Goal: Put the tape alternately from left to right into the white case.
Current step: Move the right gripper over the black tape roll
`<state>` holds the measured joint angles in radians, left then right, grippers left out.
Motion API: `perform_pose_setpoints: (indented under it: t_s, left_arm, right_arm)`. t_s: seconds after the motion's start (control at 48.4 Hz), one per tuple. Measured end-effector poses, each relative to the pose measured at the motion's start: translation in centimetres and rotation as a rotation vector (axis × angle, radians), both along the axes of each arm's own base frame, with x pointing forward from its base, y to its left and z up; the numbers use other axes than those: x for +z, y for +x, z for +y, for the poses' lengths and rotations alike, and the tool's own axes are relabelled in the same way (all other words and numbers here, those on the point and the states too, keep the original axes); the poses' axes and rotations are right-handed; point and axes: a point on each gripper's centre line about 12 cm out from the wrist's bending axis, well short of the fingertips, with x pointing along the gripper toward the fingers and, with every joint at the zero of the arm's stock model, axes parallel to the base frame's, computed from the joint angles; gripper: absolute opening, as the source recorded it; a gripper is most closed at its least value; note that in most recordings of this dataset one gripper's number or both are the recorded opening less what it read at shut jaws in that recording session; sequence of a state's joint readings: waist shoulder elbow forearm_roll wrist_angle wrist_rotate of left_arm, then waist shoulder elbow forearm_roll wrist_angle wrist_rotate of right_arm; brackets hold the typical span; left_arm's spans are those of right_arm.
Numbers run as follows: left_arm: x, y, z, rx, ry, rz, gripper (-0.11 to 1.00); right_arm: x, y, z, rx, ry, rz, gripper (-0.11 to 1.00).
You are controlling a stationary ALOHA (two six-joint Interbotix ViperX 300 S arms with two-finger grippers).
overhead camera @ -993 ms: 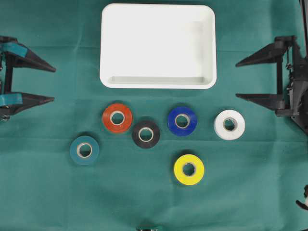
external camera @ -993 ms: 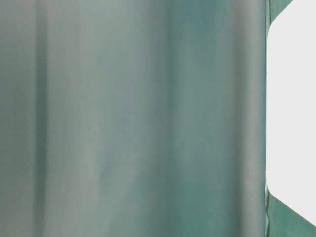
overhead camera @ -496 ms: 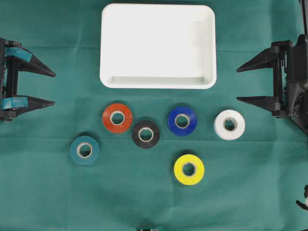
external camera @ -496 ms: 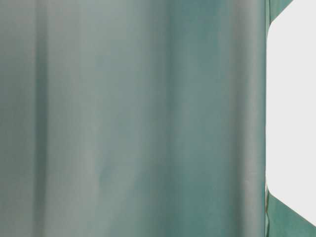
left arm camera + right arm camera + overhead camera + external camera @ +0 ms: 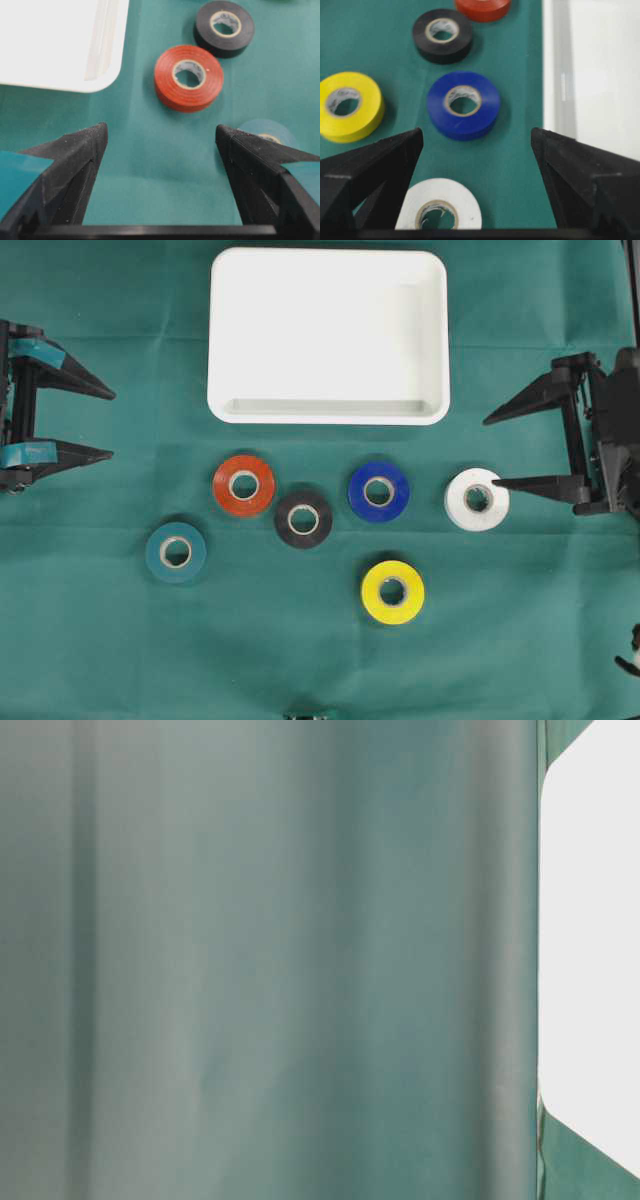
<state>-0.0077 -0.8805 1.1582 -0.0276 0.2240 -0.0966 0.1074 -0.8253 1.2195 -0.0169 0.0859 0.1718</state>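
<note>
Lying flat, holes up — six tape rolls [image 5: 303,519], white case [image 5: 328,412] long axis left-right, both jaws spread, holding nothing

Black end effectors [image 5: 110,423], the left's fingers [image 5: 62,377] teal-taped.

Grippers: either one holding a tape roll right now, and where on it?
Nothing is held. Left gripper and right gripper are both open and empty; all six rolls lie on the cloth, including the white roll nearest the right gripper.

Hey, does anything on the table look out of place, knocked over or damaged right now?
Nothing stands out. All six tape rolls lie flat on the green cloth, none stacked or touching, and the white case sits square and holds no tape yet.
</note>
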Motion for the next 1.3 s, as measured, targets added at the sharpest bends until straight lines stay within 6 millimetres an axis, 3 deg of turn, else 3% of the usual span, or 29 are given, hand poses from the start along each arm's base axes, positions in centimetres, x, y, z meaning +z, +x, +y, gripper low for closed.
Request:
perform_pose_setpoints:
  t_s: [0.372, 0.951, 1.303]
  left_arm:
    - [0.1, 0.0, 0.0, -0.001, -0.001, -0.009, 0.91]
    - [0.2, 0.1, 0.0, 0.0, 0.0, -0.017, 0.91]
    - [0.5, -0.2, 0.0, -0.001, 0.0, -0.037, 0.91]
  right_arm:
    - [-0.5, 3.4, 0.6, 0.039, -0.057, 0.058, 0.81]
    - [-2.7, 14.6, 4.4, 0.143, -0.134, 0.188, 0.81]
    - [-4.0, 18.9, 5.6, 0.144, -0.141, 0.268, 0.81]
